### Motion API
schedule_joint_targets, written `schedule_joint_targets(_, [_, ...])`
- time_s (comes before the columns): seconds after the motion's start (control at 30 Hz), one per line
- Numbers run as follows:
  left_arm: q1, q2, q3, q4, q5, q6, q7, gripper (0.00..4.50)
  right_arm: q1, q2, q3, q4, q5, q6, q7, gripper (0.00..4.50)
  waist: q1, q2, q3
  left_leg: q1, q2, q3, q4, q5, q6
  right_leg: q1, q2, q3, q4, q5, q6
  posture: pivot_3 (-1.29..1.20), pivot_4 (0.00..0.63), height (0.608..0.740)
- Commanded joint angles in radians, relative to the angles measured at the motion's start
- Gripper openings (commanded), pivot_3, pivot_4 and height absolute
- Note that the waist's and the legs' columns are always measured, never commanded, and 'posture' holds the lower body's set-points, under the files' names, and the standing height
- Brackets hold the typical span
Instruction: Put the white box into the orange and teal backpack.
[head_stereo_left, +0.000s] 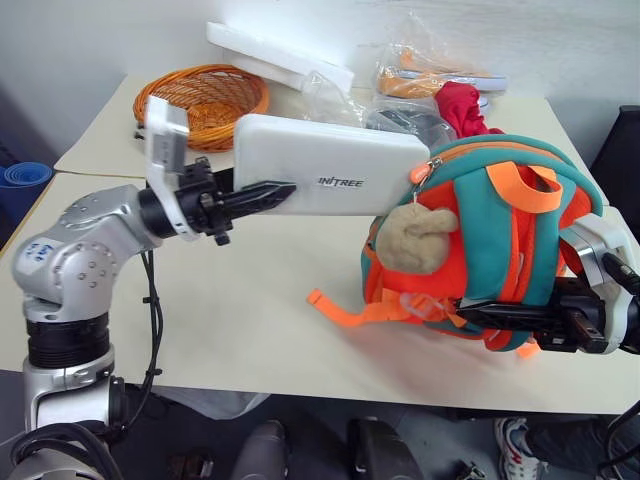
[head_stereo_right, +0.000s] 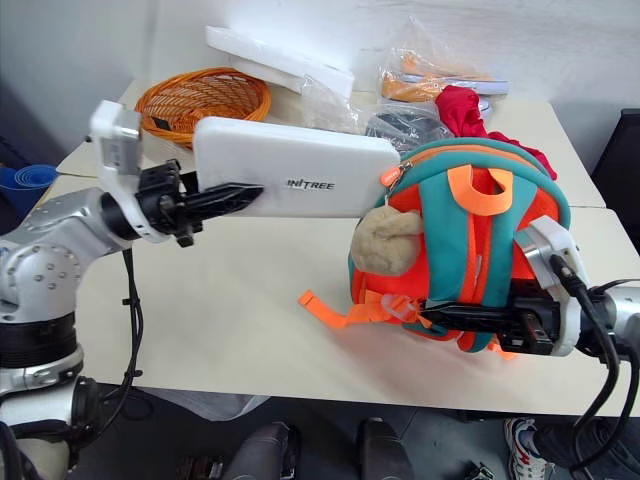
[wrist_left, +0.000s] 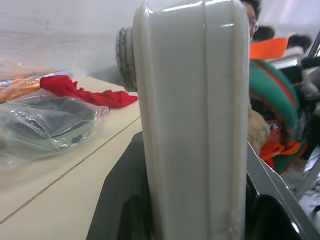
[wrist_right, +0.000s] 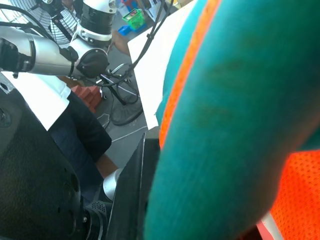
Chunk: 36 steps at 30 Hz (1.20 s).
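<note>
White box (head_stereo_left: 335, 165): flat case with dark lettering, held level above the table (head_stereo_left: 230, 320), clamped at one end in the left end effector (head_stereo_left: 262, 196); its far end meets the zip opening at the top of the backpack.
Orange and teal backpack (head_stereo_left: 500, 240): upright on the table, beige plush piece on its front, gripped low at the side by the clenched right end effector (head_stereo_left: 500, 318).
Behind: orange wicker basket (head_stereo_left: 205, 100), white foam slab (head_stereo_left: 275, 55), red cloth (head_stereo_left: 462, 105), clear plastic bags (head_stereo_left: 410, 118).
</note>
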Motion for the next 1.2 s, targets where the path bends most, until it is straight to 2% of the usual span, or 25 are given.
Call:
schedule_joint_targets(0.03, [0.009, 0.012, -0.070, 0.016, 0.107, -0.105, -0.049, 1.41, 0.010, -0.033, -0.041, 0.003, 0.014, -0.002, 0.021, 0.04, -0.001, 0.000, 0.000, 0.000, 0.000, 0.000, 0.000, 0.000, 0.000, 0.000, 0.000, 0.000, 0.000, 0.000, 0.000, 0.00, 0.150, 0.740])
schedule_joint_targets(0.23, [-0.054, 0.005, -0.102, 0.067, 0.089, -0.110, -0.167, 1.41, 0.064, -0.073, -0.067, 0.009, 0.001, -0.009, 0.083, 0.04, -0.001, 0.000, 0.000, -0.001, 0.000, 0.000, 0.000, -0.001, 0.002, 0.000, 0.001, 0.000, 0.000, 0.000, 0.000, 0.00, 0.150, 0.740])
schedule_joint_targets(0.33, [-0.126, -0.020, -0.154, 0.098, 0.073, -0.079, -0.242, 1.41, 0.041, -0.082, -0.028, 0.030, -0.032, -0.035, 0.100, 0.04, 0.003, 0.000, 0.000, -0.002, 0.000, 0.000, 0.002, -0.001, 0.003, 0.000, 0.001, -0.001, 0.000, 0.000, 0.000, 0.00, 0.150, 0.740])
schedule_joint_targets(0.5, [-0.276, -0.135, -0.316, 0.219, 0.201, -0.173, -0.332, 1.41, -0.029, -0.080, 0.068, 0.054, -0.104, -0.088, 0.129, 0.04, 0.013, 0.000, 0.000, -0.002, -0.001, 0.000, 0.003, -0.001, 0.004, 0.000, 0.001, -0.002, 0.000, 0.001, 0.001, 0.00, 0.150, 0.740])
schedule_joint_targets(0.67, [-0.374, -0.267, -0.385, 0.294, 0.282, -0.232, -0.331, 1.41, -0.080, -0.072, 0.127, 0.069, -0.151, -0.110, 0.127, 0.04, 0.014, 0.000, 0.000, -0.004, -0.001, 0.001, 0.004, -0.001, 0.004, -0.003, 0.003, -0.004, 0.001, 0.001, 0.002, 0.00, 0.150, 0.740])
schedule_joint_targets(0.77, [-0.386, -0.328, -0.405, 0.330, 0.338, -0.261, -0.298, 1.41, -0.096, -0.066, 0.128, 0.062, -0.144, -0.104, 0.121, 0.04, 0.013, 0.001, 0.000, -0.004, 0.000, 0.002, 0.004, 0.000, 0.004, -0.005, 0.004, -0.004, 0.001, 0.001, 0.002, 0.00, 0.150, 0.740])
schedule_joint_targets(0.9, [-0.388, -0.490, -0.484, 0.411, 0.467, -0.300, -0.151, 1.41, -0.140, -0.025, 0.128, 0.058, -0.107, -0.081, 0.057, 0.04, 0.019, 0.001, 0.000, -0.005, 0.000, 0.002, 0.005, 0.000, 0.004, -0.005, 0.003, -0.003, 0.001, 0.001, 0.002, 0.00, 0.150, 0.740])
schedule_joint_targets(1.0, [-0.377, -0.554, -0.488, 0.434, 0.513, -0.284, -0.073, 2.33, -0.148, -0.006, 0.135, 0.051, -0.115, -0.077, 0.017, 0.04, 0.022, 0.001, 0.000, -0.008, -0.002, 0.001, 0.007, 0.000, 0.006, -0.005, 0.002, -0.002, 0.001, 0.002, 0.004, 0.00, 0.150, 0.740])
schedule_joint_targets(1.1, [-0.352, -0.505, -0.443, 0.366, 0.549, -0.269, -0.019, 3.18, -0.131, -0.001, 0.127, 0.043, -0.118, -0.077, 0.000, 0.04, 0.012, 0.001, 0.000, -0.009, -0.002, 0.001, 0.008, 0.000, 0.007, -0.006, 0.002, 0.001, 0.001, 0.003, 0.005, 0.00, 0.150, 0.740])
schedule_joint_targets(1.2, [-0.306, -0.414, -0.312, 0.235, 0.443, -0.153, -0.021, 4.04, -0.108, 0.003, 0.105, 0.038, -0.105, -0.072, -0.018, 0.04, -0.003, 0.001, 0.000, -0.007, 0.000, 0.002, 0.005, 0.001, 0.005, -0.007, 0.003, 0.005, 0.002, 0.003, 0.005, 0.00, 0.150, 0.740])
